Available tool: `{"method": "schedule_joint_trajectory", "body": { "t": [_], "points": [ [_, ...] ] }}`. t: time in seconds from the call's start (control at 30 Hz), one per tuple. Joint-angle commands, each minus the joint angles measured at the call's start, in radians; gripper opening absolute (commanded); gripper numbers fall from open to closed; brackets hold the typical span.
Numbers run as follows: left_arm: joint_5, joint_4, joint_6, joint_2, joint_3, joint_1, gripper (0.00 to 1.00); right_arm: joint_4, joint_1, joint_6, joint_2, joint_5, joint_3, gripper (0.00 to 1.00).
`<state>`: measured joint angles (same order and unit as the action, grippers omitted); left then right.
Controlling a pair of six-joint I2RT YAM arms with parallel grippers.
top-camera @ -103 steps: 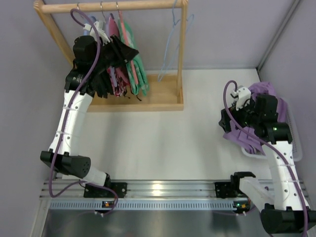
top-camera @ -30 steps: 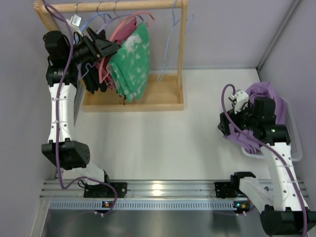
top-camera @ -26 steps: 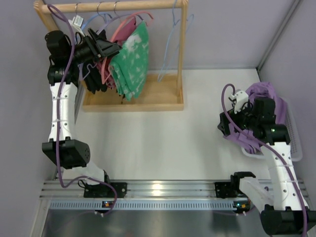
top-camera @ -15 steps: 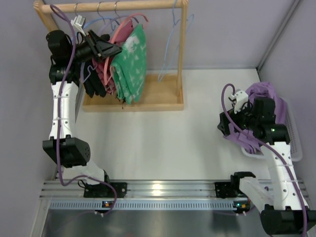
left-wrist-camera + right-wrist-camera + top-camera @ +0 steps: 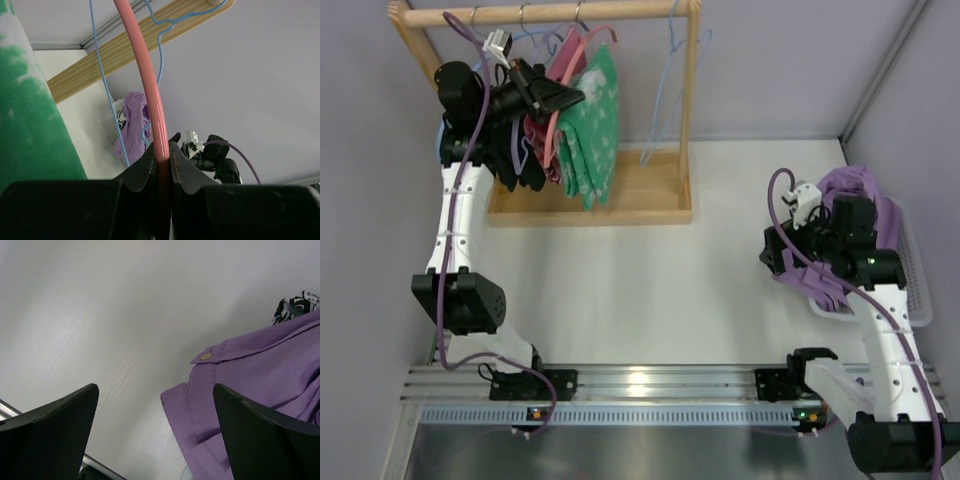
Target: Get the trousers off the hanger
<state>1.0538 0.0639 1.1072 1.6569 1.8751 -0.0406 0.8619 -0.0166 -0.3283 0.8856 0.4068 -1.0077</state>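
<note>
The salmon-pink hanger [image 5: 582,47] hangs from the wooden rail [image 5: 550,13] with the green, white-blotched trousers [image 5: 590,120] draped over it. My left gripper [image 5: 558,98] is shut on the hanger's thin pink arm, just left of the trousers. In the left wrist view the pink hanger [image 5: 146,70] runs up from between the closed jaws of the gripper [image 5: 161,156], with the trousers [image 5: 30,130] at the left. My right gripper [image 5: 772,262] is open and empty over the table, next to the purple cloth [image 5: 865,190]; its wrist view shows the gripper [image 5: 155,415] with the jaws wide apart.
Light blue hangers [image 5: 670,60] hang at the rail's right end, and also show in the left wrist view [image 5: 102,75]. Dark and pink garments [image 5: 525,150] hang left of the trousers. The rack's wooden base [image 5: 640,195] sits at the back. A white basket [image 5: 920,295] holds the purple cloth [image 5: 260,370].
My left gripper has moved right along the rail with the pink hanger. The trousers have swung from spread out to more edge-on. The right arm has not moved.
</note>
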Motion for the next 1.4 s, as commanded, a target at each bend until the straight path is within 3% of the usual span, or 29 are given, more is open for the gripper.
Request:
{"method": "schedule_joint_trajectory", "body": {
  "t": [0.0, 0.27, 0.5, 0.77, 0.97, 1.37],
  "points": [
    [-0.046, -0.275, 0.101, -0.011, 0.021, 0.007, 0.0, -0.026, 0.006, 0.012, 0.001, 0.024, -0.019, 0.99],
    [-0.129, -0.392, 0.203, 0.014, 0.15, 0.066, 0.0, -0.116, 0.006, 0.087, -0.034, -0.031, -0.012, 1.0],
    [-0.205, -0.457, 0.175, -0.06, 0.111, 0.099, 0.0, -0.264, 0.007, 0.055, -0.151, -0.04, 0.017, 0.99],
    [-0.273, -0.507, 0.209, -0.137, 0.047, 0.12, 0.0, -0.178, 0.006, -0.008, -0.039, 0.018, -0.097, 0.99],
    [-0.313, -0.533, 0.23, -0.199, 0.026, 0.125, 0.0, -0.256, 0.006, 0.014, -0.082, 0.075, -0.106, 0.99],
    [-0.353, -0.57, 0.267, -0.499, -0.411, 0.142, 0.0, -0.342, 0.006, 0.015, -0.036, 0.176, -0.18, 0.99]
  ]
}}
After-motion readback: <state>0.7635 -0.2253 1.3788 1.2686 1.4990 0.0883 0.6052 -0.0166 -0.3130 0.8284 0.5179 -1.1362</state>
